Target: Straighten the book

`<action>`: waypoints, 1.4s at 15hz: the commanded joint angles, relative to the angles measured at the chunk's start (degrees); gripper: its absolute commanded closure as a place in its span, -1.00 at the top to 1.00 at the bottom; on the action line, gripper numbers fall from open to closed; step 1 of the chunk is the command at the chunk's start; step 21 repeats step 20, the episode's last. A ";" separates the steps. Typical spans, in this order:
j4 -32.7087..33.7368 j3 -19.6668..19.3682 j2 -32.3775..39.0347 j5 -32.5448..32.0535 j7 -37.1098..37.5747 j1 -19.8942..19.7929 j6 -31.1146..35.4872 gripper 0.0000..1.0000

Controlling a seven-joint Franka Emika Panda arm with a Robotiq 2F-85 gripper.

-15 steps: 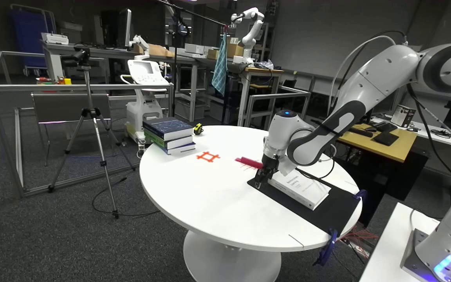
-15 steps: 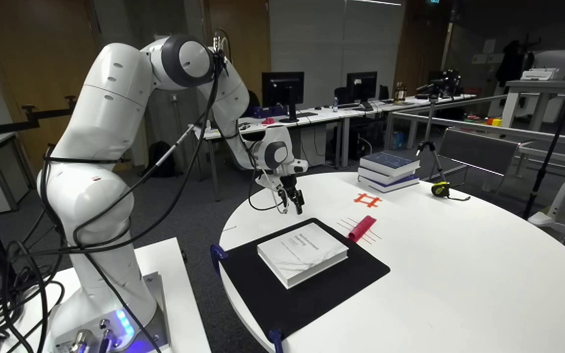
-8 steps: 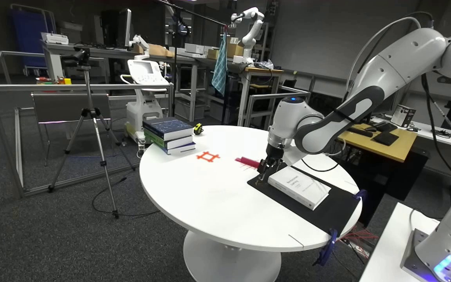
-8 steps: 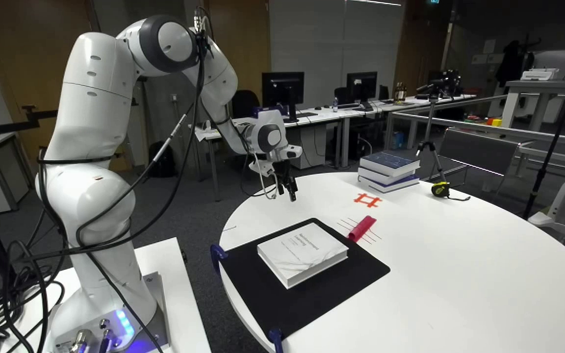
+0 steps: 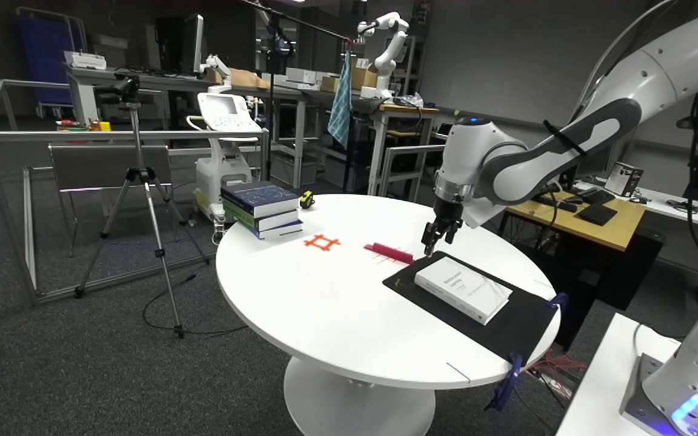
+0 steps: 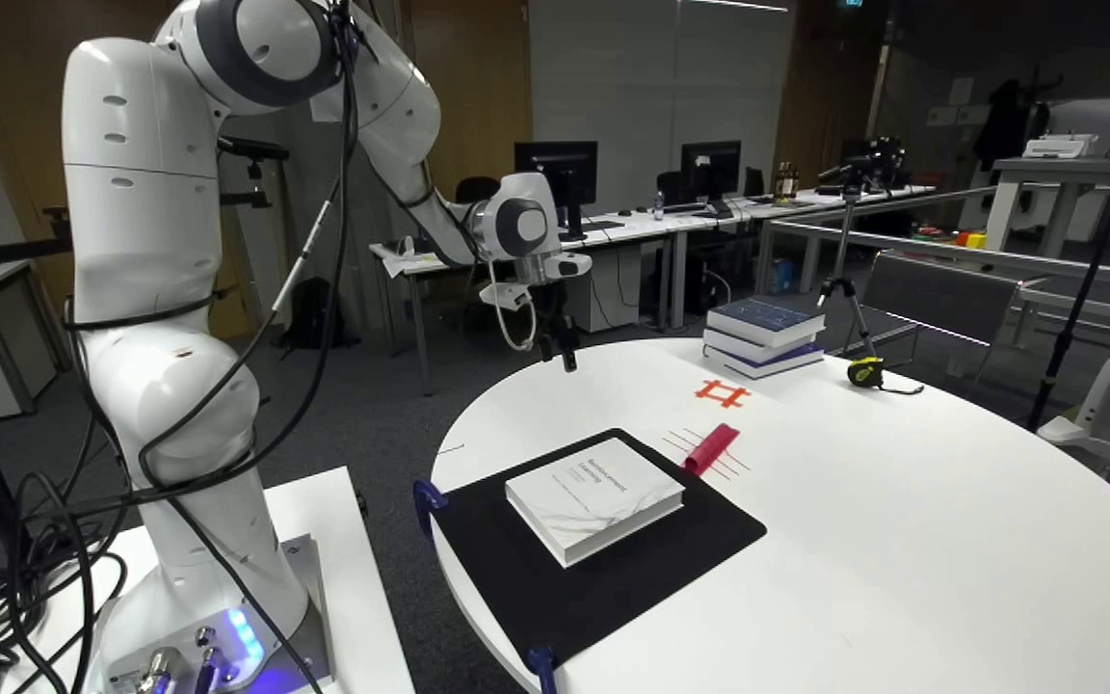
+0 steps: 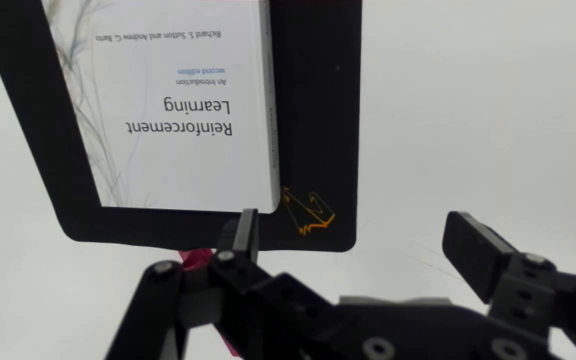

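The book (image 5: 463, 287) is white, with "Reinforcement Learning" on its cover. It lies flat on the black sheet (image 6: 603, 607) in both exterior views (image 6: 594, 496). In the wrist view the book (image 7: 168, 165) is upside down, its edges nearly parallel to the sheet's edges (image 7: 318, 125). My gripper (image 5: 437, 243) is in the air above the table, beyond the sheet's far corner in an exterior view (image 6: 558, 360), apart from the book. In the wrist view the gripper (image 7: 350, 220) has its fingers wide apart with nothing between them; the left fingertip overlaps the view of the sheet near the book's corner.
A pink-red strip (image 6: 712, 448) lies beside the sheet. An orange taped square (image 5: 322, 242), a stack of dark books (image 5: 262, 209) and a yellow tape measure (image 6: 865, 372) are farther off on the round white table (image 5: 325, 315). Blue clamps (image 5: 508, 384) hold the sheet at the table edge.
My gripper has risen and drawn back from the sheet's corner, away from the book. The arm's elbow has moved up and back. The book and sheet have not moved.
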 commanded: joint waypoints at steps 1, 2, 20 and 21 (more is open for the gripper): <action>-3.78 3.71 -7.79 1.52 -4.78 -5.51 -3.04 1.00; -4.53 4.33 -9.48 3.08 -6.62 -6.76 -2.83 1.00; -10.44 5.39 -20.95 16.89 -21.17 -16.98 -2.06 1.00; -10.44 5.39 -20.95 16.89 -21.17 -16.98 -2.06 1.00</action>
